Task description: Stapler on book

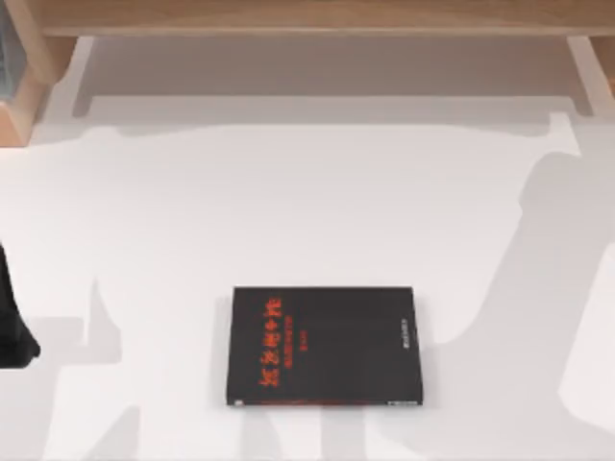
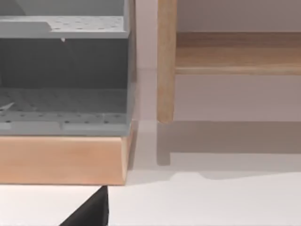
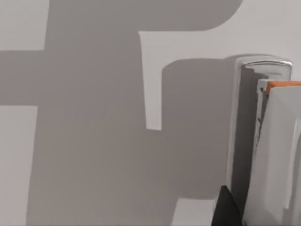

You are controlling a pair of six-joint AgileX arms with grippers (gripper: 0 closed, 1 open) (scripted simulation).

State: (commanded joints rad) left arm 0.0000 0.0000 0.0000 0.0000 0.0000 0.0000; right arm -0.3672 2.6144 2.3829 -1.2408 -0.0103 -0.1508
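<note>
The book [image 1: 326, 346] lies flat at the table's front middle, black, with red characters along its left side and small white print toward its right side. Nothing rests on it. The stapler [image 3: 270, 141], a pale grey-silver bar with an orange strip at one end, is close up in the right wrist view above the white table. A black piece of my right gripper [image 3: 226, 209] sits right beside it; whether it holds the stapler I cannot tell. My left arm [image 1: 13, 327] is parked at the table's left edge.
A wooden shelf frame [image 1: 307, 19] runs along the back of the table. At the back left a grey perforated rack [image 2: 63, 75] stands on a wooden base [image 2: 61, 157], next to a wooden post [image 2: 166, 61]. The white tabletop [image 1: 307, 211] around the book is open.
</note>
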